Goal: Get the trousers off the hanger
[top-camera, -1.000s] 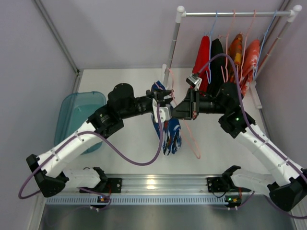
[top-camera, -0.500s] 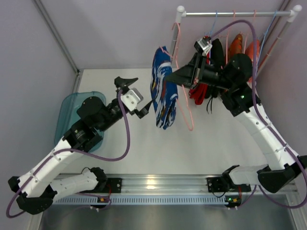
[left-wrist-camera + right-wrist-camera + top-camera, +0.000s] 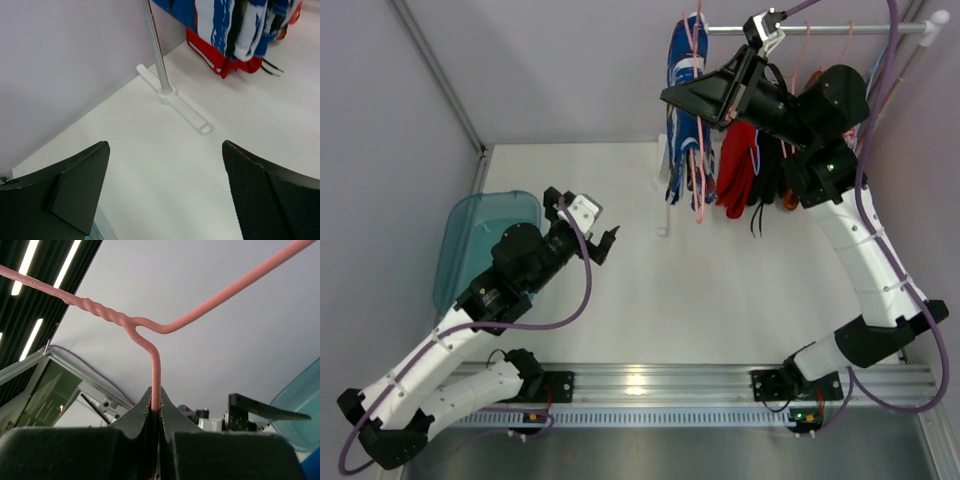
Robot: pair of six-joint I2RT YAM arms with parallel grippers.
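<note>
Top external: blue trousers, pink hanger

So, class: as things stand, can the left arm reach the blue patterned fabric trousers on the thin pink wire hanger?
Probably yes. The left gripper is open, and only the slim rack post stands near its path to the trousers, which the right gripper holds up by the hanger.

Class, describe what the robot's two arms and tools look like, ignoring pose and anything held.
The left arm and right arm have white links joined by black joints, each trailed by a purple cable. A small reddish spot shows by the right gripper. The left tool and right tool have black, wedge-shaped fingers.
</note>
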